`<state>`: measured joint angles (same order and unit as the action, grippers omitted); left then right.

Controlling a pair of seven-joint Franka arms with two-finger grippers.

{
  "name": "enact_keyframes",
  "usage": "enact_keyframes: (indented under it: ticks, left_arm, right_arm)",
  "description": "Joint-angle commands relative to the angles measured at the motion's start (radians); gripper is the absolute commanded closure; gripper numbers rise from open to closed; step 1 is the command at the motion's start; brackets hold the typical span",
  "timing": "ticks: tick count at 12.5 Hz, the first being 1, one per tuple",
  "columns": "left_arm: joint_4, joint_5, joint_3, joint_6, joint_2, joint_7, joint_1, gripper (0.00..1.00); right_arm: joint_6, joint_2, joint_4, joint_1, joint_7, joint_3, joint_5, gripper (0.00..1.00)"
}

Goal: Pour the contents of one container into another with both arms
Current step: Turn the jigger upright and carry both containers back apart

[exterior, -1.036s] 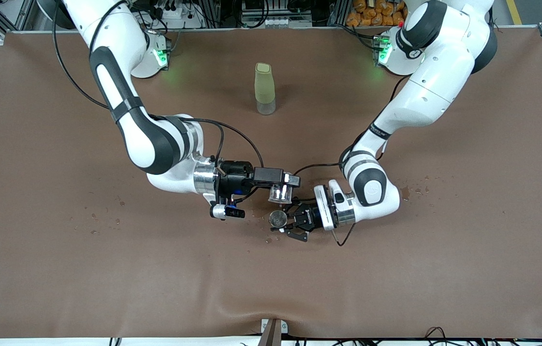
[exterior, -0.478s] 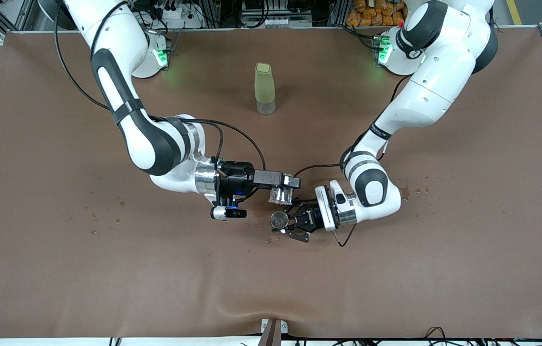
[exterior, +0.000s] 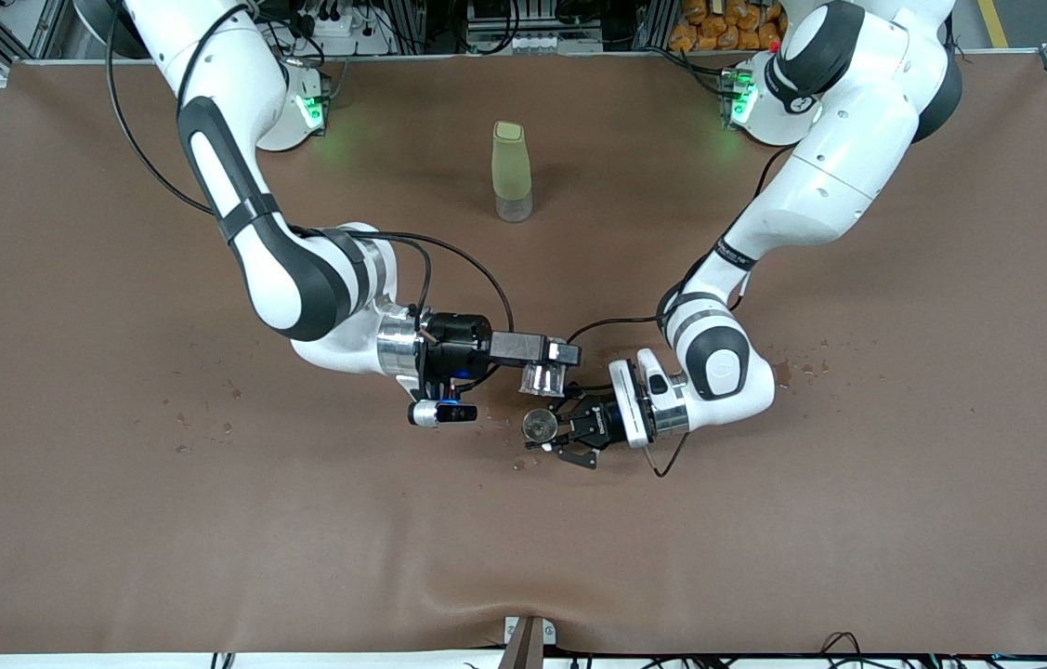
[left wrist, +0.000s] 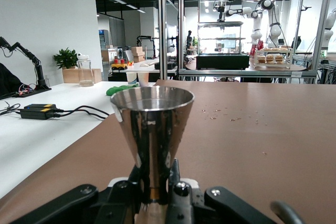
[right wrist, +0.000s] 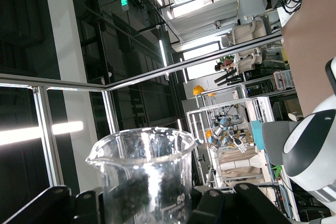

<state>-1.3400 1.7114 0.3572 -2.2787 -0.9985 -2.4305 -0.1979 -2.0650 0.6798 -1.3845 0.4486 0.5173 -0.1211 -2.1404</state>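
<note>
Above the table (exterior: 114,520), clear cup (exterior: 543,376) tilted beside the jigger (exterior: 538,426)

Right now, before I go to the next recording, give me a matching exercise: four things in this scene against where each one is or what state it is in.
Things:
1. clear cup
2. metal jigger
3. pale-green bottle
4. water spots

Places or states:
A. standing alone on the table, nearer the robots' bases
B. upright, gripped at its waist by the left pincer
C. on the table covering toward the left arm's end
D. held by the right pincer, just above the jigger

Pairs: 1-D, 2-B, 3-A, 4-C
</note>
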Motion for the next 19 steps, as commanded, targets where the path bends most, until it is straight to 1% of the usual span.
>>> enact_keyframes:
  ticks: [1,2,3,6,8,9,13,17,19]
  left_arm:
    - [0.002,0.016,-0.004,0.008,0.006,0.021,-0.003,1.0]
    - [0.004,0.016,-0.004,0.008,0.006,0.022,-0.003,1.0]
    - [0.004,0.016,-0.004,0.008,0.006,0.022,-0.001,1.0]
    - [0.002,0.016,-0.004,0.008,0.006,0.021,0.0,1.0]
    - [0.004,0.019,-0.004,0.008,0.008,0.024,0.002,1.0]
    - [0.004,0.02,-0.006,0.008,0.008,0.037,0.003,1.0]
    - [0.004,0.016,-0.006,0.008,0.008,0.033,0.003,1.0]
    - [-0.007,-0.002,-0.011,0.008,0.001,0.03,0.041,1.0]
    - [-0.011,-0.028,-0.012,0.008,-0.002,0.033,0.066,1.0]
  right_arm:
    - [0.005,-0.006,-0.014,0.012,-0.017,0.008,-0.068,1.0]
    - [0.005,-0.008,-0.018,0.013,-0.02,0.008,-0.091,1.0]
    - [0.005,-0.008,-0.019,0.016,-0.02,0.008,-0.096,1.0]
    - [0.005,-0.009,-0.021,0.016,0.007,0.011,-0.085,1.0]
    - [0.005,-0.009,-0.019,0.018,0.088,0.014,-0.079,1.0]
    - [0.005,-0.008,-0.018,0.016,0.152,0.014,-0.056,1.0]
    - [0.005,-0.011,-0.015,-0.031,0.252,0.02,0.155,1.0]
    - [0.005,-0.011,-0.016,-0.094,0.361,0.021,0.273,1.0]
    - [0.005,-0.011,-0.018,-0.143,0.397,0.021,0.368,1.0]
